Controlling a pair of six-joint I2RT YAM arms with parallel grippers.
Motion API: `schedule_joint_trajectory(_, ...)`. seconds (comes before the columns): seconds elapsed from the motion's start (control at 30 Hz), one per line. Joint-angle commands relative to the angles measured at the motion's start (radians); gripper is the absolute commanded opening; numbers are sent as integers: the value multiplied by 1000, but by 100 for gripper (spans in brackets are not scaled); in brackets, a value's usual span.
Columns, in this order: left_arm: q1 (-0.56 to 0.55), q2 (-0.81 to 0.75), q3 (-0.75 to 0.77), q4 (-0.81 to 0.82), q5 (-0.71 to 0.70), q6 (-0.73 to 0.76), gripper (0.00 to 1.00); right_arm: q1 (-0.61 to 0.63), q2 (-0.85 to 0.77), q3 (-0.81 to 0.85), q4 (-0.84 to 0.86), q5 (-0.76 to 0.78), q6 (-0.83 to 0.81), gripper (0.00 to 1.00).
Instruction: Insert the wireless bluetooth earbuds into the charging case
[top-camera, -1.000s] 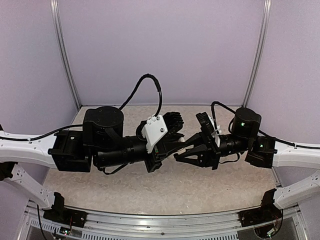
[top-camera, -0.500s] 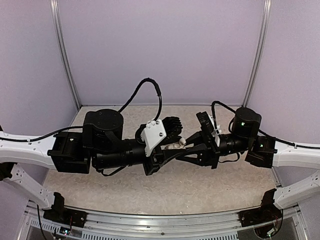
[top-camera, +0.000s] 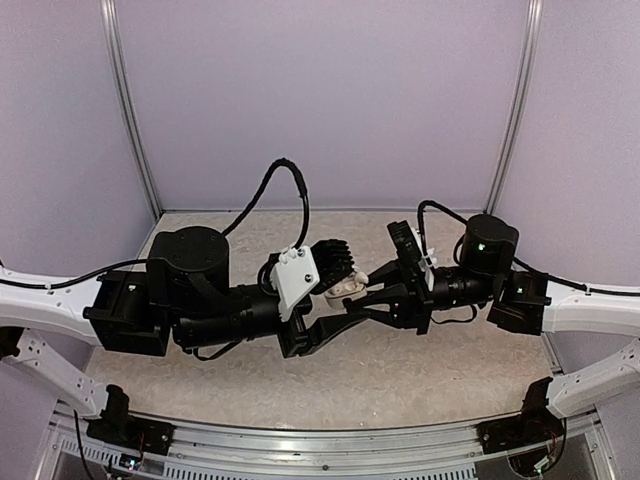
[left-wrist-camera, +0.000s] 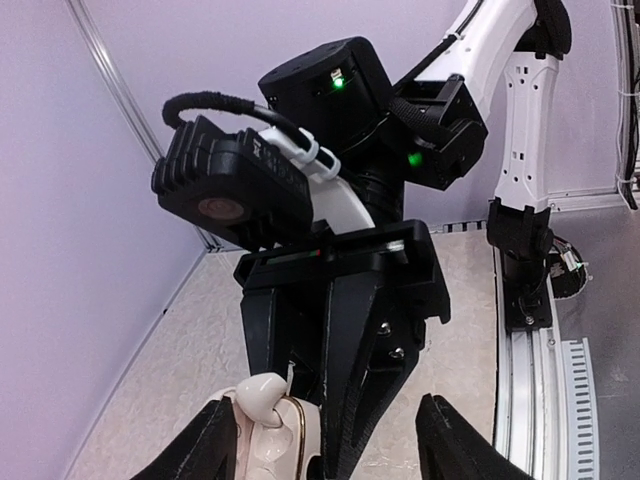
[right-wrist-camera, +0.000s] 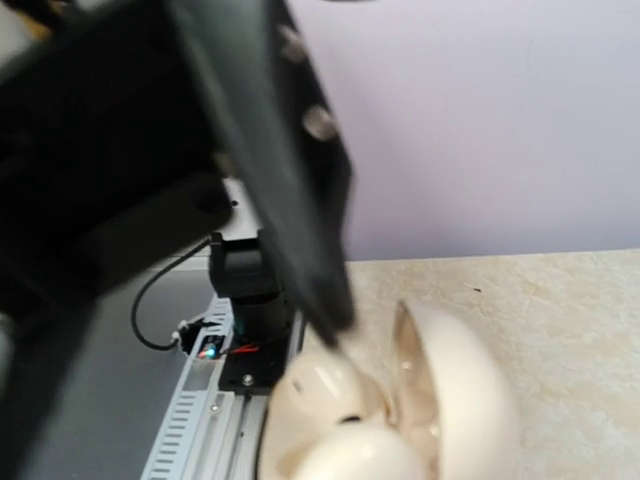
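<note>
Both arms meet mid-air over the middle of the beige table (top-camera: 400, 370), wrists pointed at each other. The right gripper (top-camera: 360, 292) is closed down tight, and I read it as pinching the charging case (top-camera: 343, 284), which sits right at its tips, clear of the tabletop. From the left wrist camera the right arm's black fingers taper down onto the pale case from above. The left gripper (top-camera: 338, 296) stands with its jaws parted around the same spot: one of its fingers (left-wrist-camera: 205, 450) is just beside the case, possibly touching, while the other stands well off to the side with open space between. So the left hand has hold of nothing. On the right wrist camera the case fills the bottom of the view, blurred, with its lid (right-wrist-camera: 455, 385) swung open. Whether an earbud sits in a well, I cannot tell from this blur.
</note>
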Motion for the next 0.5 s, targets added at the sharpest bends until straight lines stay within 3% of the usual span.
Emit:
schedule_joint_trajectory(0.0, -16, -39, -9, 76, -48, 18, 64, 5, 9, 29, -23, 49, -17, 0)
schedule_joint_trajectory(0.13, -17, -51, -14, 111, -107, -13, 72, 6, 7, 31, -47, 130, -18, 0)
schedule_joint_trajectory(0.33, 2, -51, -14, 121, -266, -172, 98, 6, -12, 32, -79, 283, -22, 0)
schedule_joint_trajectory(0.47, 49, -33, -2, 88, -259, -343, 99, 5, -16, 39, -91, 322, -23, 0)
